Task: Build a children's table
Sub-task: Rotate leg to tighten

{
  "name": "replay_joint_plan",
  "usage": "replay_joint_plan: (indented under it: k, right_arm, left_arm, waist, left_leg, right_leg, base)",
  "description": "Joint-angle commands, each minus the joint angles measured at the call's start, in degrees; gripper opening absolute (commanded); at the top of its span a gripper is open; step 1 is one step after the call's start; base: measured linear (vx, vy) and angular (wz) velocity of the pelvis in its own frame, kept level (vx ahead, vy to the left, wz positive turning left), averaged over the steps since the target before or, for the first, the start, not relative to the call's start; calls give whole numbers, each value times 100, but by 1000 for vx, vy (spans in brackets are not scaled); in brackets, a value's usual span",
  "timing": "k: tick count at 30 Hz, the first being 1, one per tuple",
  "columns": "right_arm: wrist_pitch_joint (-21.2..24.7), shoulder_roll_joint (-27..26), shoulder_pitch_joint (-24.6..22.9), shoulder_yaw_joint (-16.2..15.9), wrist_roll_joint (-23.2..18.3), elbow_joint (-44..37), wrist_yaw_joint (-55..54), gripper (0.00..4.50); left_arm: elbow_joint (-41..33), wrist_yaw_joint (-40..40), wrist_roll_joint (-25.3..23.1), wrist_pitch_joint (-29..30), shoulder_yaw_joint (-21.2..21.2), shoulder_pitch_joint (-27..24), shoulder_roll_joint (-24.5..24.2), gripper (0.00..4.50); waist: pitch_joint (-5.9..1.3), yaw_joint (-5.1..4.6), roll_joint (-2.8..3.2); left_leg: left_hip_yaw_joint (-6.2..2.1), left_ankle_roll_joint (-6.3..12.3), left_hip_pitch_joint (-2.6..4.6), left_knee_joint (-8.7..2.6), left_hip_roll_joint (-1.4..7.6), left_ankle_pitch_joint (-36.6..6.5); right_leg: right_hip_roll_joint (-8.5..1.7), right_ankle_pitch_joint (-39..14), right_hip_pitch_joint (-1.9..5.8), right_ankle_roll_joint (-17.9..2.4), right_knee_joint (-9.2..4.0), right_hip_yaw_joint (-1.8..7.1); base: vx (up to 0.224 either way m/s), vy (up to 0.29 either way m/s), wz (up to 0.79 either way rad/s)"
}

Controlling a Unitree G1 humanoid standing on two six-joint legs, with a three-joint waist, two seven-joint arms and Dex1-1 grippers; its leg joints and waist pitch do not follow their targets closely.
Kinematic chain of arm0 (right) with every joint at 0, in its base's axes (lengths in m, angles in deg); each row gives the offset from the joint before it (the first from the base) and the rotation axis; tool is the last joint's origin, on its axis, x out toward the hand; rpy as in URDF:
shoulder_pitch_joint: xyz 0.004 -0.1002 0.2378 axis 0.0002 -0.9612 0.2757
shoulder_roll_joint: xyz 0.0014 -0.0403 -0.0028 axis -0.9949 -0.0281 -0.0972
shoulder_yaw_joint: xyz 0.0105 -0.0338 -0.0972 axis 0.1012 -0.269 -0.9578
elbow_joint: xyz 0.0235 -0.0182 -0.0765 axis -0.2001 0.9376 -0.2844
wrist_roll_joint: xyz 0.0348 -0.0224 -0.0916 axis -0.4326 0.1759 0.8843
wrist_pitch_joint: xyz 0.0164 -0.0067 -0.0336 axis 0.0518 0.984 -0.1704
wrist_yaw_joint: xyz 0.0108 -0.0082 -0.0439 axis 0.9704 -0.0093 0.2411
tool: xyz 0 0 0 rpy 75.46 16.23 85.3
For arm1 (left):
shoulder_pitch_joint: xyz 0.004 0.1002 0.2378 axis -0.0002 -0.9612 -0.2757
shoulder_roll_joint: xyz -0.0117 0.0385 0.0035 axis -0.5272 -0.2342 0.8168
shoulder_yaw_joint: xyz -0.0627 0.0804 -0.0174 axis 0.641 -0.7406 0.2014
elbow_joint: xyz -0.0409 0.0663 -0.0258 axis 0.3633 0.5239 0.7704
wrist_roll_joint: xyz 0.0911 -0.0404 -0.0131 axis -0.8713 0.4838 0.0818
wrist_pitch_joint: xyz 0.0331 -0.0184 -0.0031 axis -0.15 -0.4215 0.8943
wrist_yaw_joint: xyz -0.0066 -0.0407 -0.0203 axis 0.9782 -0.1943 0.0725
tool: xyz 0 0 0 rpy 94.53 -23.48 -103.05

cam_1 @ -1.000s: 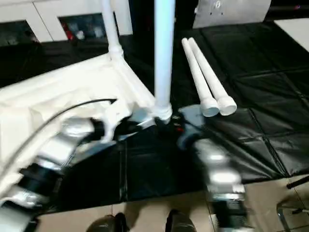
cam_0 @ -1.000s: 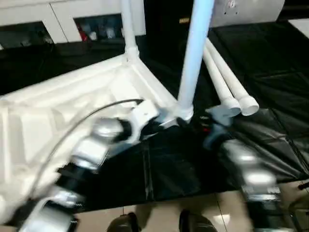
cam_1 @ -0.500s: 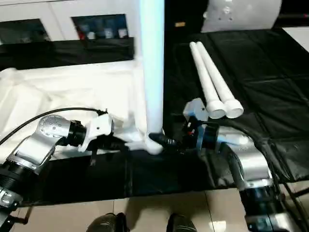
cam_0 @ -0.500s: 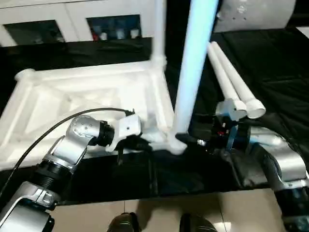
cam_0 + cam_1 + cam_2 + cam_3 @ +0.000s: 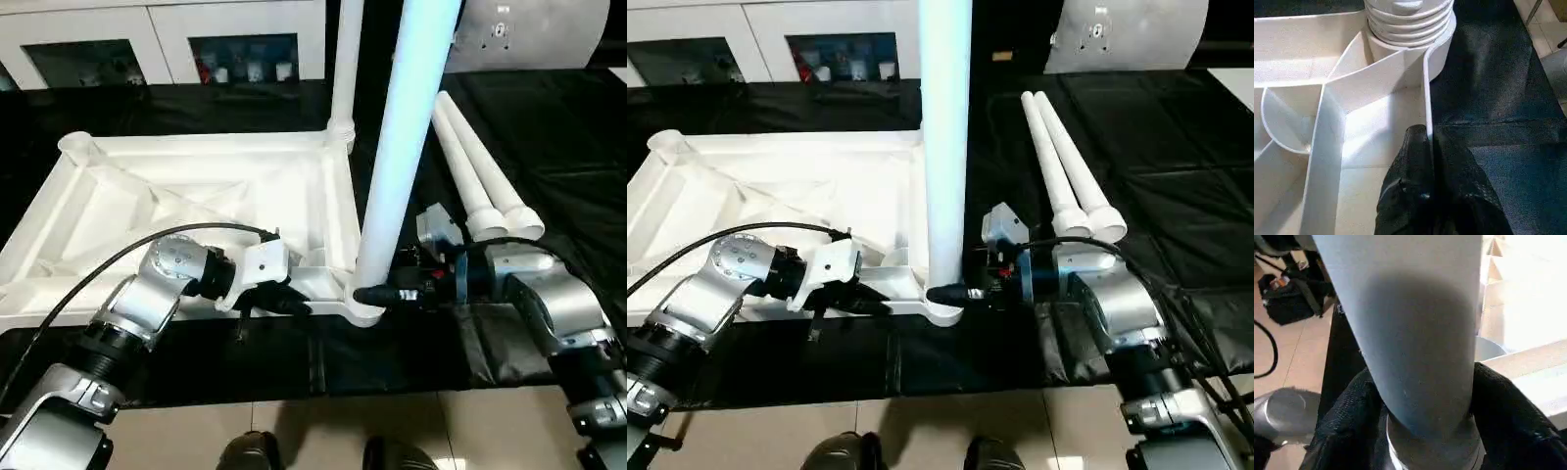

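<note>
Table top [image 5: 196, 196] lies upside down on black surface [image 5: 1176, 137], ribs facing up. Two legs stand upright in its corner sockets: near leg [image 5: 397, 157], far leg [image 5: 345, 59]. Two loose legs [image 5: 1068, 176] lie side by side on surface, beside top. Left gripper [image 5: 1425, 147]: fingers pressed together on thin rim wall near socket of near leg. Right gripper [image 5: 377, 294]: fingers [image 5: 1508, 416] wrap base of near leg, one each side, touching it.
</note>
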Motion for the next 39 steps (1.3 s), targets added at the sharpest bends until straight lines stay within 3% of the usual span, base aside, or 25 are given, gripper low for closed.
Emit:
replay_joint_plan:
  k: [1, 6, 13, 17, 18, 21, 22, 25, 26, 27, 28, 30, 31, 32, 33, 34, 35, 36, 37, 38, 39]
  right_arm:
    - [-98, 50, 51, -59, 39, 69, 115, 233]
    - [-215, 59, 103, -146, 98, 213, 273, 204]
    - [-99, 41, -20, -150, 4, 63, 300, 200]
    - [661, -287, -483, 93, -394, -609, -386, 199]
    - [749, -365, -558, 126, -426, -707, -537, 199]
    - [947, -932, -832, 150, -261, -1002, -1562, 199]
    - [1004, -1096, -894, 142, -209, -1065, -1829, 199]
    - [1359, -1878, -980, 198, 50, -1155, -3021, 199]
    - [1359, -1878, -980, 198, 50, -1155, -3021, 199]
    - [1495, -2193, -950, 269, 123, -1113, -3478, 199]
    - [1734, -2707, -860, 467, 173, -1029, -4237, 199]
    - [1819, -2971, -776, 597, 207, -923, -4677, 199]
    - [1838, -3176, -676, 716, 246, -781, -5039, 199]
    - [1763, -3545, -424, 922, 369, -420, -5766, 199]
    - [1692, -3643, -327, 983, 415, -277, -5975, 199]
    - [1692, -3643, -327, 983, 415, -277, -5975, 199]
    - [1674, -3724, -278, 1036, 476, -222, -6107, 199]
    - [1508, -3812, -194, 1083, 469, -104, -6131, 234]
    - [1332, -3867, -169, 1054, 626, -96, -6224, 234]
    - [1319, -3860, -175, 1047, 638, -102, -6221, 234]
    - [1236, -3797, -259, 1000, 787, -203, -6211, 273]
  left_arm:
    - [70, 136, -116, -99, -182, -4, 2, 0]
    - [128, 56, -133, -117, -156, 5, 22, 0]
    - [183, -163, -141, 74, -76, 18, 95, 0]
    - [13, -594, 64, 676, 150, 9, 390, 0]
    - [-31, -664, 90, 750, 174, 0, 438, 0]
    - [-102, -1054, 90, 973, 234, 30, 711, 0]
    - [-98, -1204, 55, 1019, 238, 55, 812, 0]
    - [-23, -1854, -112, 1358, 271, 201, 1259, 0]
    - [-23, -1854, -112, 1358, 271, 201, 1259, 0]
    - [15, -2093, -128, 1514, 318, 268, 1440, 0]
    - [73, -2503, -161, 1761, 397, 389, 1703, 0]
    - [113, -2718, -181, 1879, 446, 454, 1839, 0]
    - [154, -2907, -204, 1961, 493, 513, 1951, 0]
    - [236, -3327, -247, 2100, 625, 631, 2199, 0]
    - [257, -3429, -261, 2141, 655, 667, 2266, 0]
    - [257, -3429, -261, 2141, 655, 667, 2266, 0]
    - [260, -3484, -288, 2180, 681, 682, 2313, 0]
    - [286, -3553, -320, 2173, 701, 712, 2363, 0]
    - [247, -3560, -342, 2177, 713, 712, 2403, 0]
    - [240, -3549, -342, 2173, 710, 707, 2398, 0]
    - [165, -3419, -332, 2143, 682, 649, 2342, 0]
  waist:
    - [-479, 0, -110]
    - [-468, -4, -116]
    - [-443, -1, -93]
    - [-434, 60, -87]
    - [-420, 72, -103]
    - [-391, 44, -100]
    - [-352, -1, -103]
    - [-302, -110, -94]
    - [-286, -166, -101]
    - [-274, -187, -91]
    - [-219, -286, -53]
    - [-218, -370, -48]
    - [-219, -392, -24]
    - [-167, -494, 84]
    - [-153, -536, 115]
    - [-148, -517, 178]
    - [-144, -415, 197]
    - [-147, -314, 142]
    - [-139, -340, -187]
    - [-153, -298, -348]
    - [-81, -301, -288]
  left_leg:
    - [-103, 502, 81, -377, 351, -955]
    - [-108, 514, 78, -381, 347, -994]
    - [-112, 468, 103, -399, 357, -1170]
    - [-106, 444, 139, -410, 377, -1211]
    - [-115, 419, 108, -422, 368, -1207]
    - [-136, 291, 114, -452, 356, -1436]
    - [-152, 151, 126, -475, 338, -1675]
    - [-184, 9, 151, -498, 320, -2012]
    - [-219, -64, 150, -497, 297, -2229]
    - [-236, -77, 165, -499, 291, -2326]
    - [-264, -159, 202, -516, 278, -2691]
    - [-327, -266, 241, -526, 263, -3056]
    - [-349, -285, 258, -531, 266, -3195]
    - [-389, -359, 304, -611, 327, -3824]
    - [-435, -432, 302, -690, 374, -4184]
    - [-503, -525, 49, -1022, 553, -4865]
    - [-458, -548, -83, -1253, 656, -5160]
    - [-188, -574, 100, -1358, 551, -5164]
    - [-120, -532, 509, -723, 159, -4243]
    - [-7, -289, 947, 93, -159, -2951]
    - [-306, 140, 422, 270, -245, -1009]
  right_leg:
    - [-410, -1690, 310, -1245, -396, 346]
    - [-401, -1749, 308, -1225, -400, 341]
    - [-398, -1916, 293, -1209, -433, 345]
    - [-402, -1967, 268, -1203, -444, 365]
    - [-412, -2047, 288, -1173, -451, 357]
    - [-422, -2460, 263, -1008, -503, 349]
    - [-421, -2871, 236, -862, -547, 339]
    - [-420, -3389, 188, -661, -619, 319]
    - [-438, -3748, 208, -499, -659, 277]
    - [-450, -3886, 203, -427, -689, 260]
    - [-432, -4222, 166, -246, -767, 201]
    - [-423, -4371, 186, -66, -843, 90]
    - [-420, -4350, 198, -22, -863, 55]
    - [-374, -4073, 194, -26, -888, -59]
    - [-324, -3831, 244, -38, -844, -141]
    - [-218, -2811, 559, -152, -235, -66]
    - [-154, -1999, 665, -259, 256, 46]
    - [-64, -1217, 409, -378, 332, 147]
    - [-231, -3680, -27, -125, -585, 320]
    - [-440, -5260, -473, 162, -1278, 286]
    - [-904, -5994, 84, 146, -1187, 578]
  base:
    - [0, 0, 0]
    - [0, 0, 0]
    - [0, 0, 0]
    - [0, 0, 0]
    - [0, 0, 0]
    - [0, 0, 0]
    - [0, 0, 0]
    - [0, 0, 0]
    - [0, 0, 0]
    - [0, 0, 0]
    - [0, 0, 0]
    - [0, 0, 0]
    - [0, 0, 0]
    - [0, 0, 0]
    - [-36, 50, -6]
    - [-67, 47, -7]
    - [-67, 47, -7]
    - [-73, 18, 6]
    - [29, -57, 19]
    - [29, -57, 19]
    - [98, -54, -10]
